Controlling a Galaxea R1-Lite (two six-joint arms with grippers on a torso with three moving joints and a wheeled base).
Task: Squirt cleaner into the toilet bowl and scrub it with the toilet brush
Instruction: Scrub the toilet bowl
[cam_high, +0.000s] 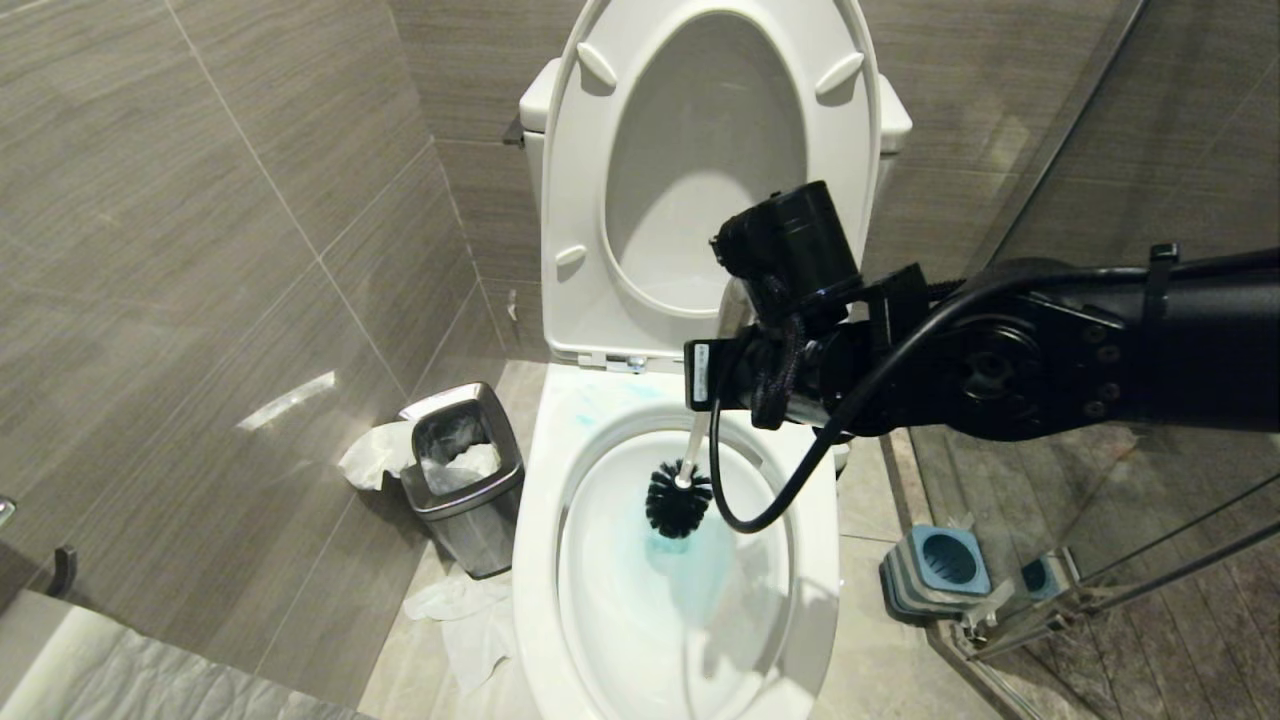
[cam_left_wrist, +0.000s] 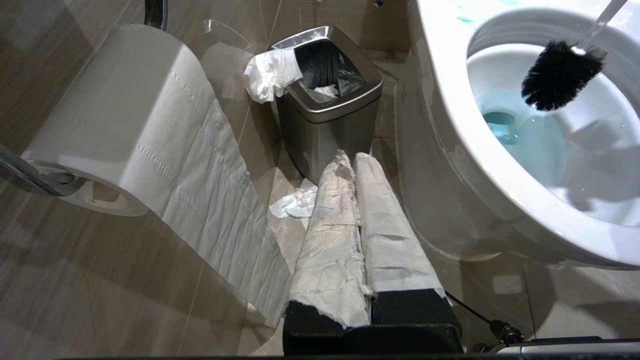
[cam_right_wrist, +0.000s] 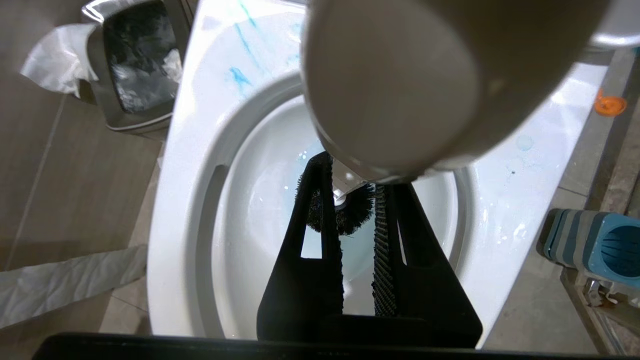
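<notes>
Toilet brush (cam_high: 678, 497) steeply tilted, bristles down inside toilet bowl (cam_high: 540, 520), handle up

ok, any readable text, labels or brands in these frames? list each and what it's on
None readable.
Small white label on the right arm's wrist, above the toilet bowl: print too small to read.
Toilet brush, brush holder, waste bin: no text visible.

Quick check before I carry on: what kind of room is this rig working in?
A bathroom, most likely a small toilet stall. There is a white toilet bowl with its seat raised, a steel waste bin on the tiled floor, and a toilet paper roll on a wall holder.
</notes>
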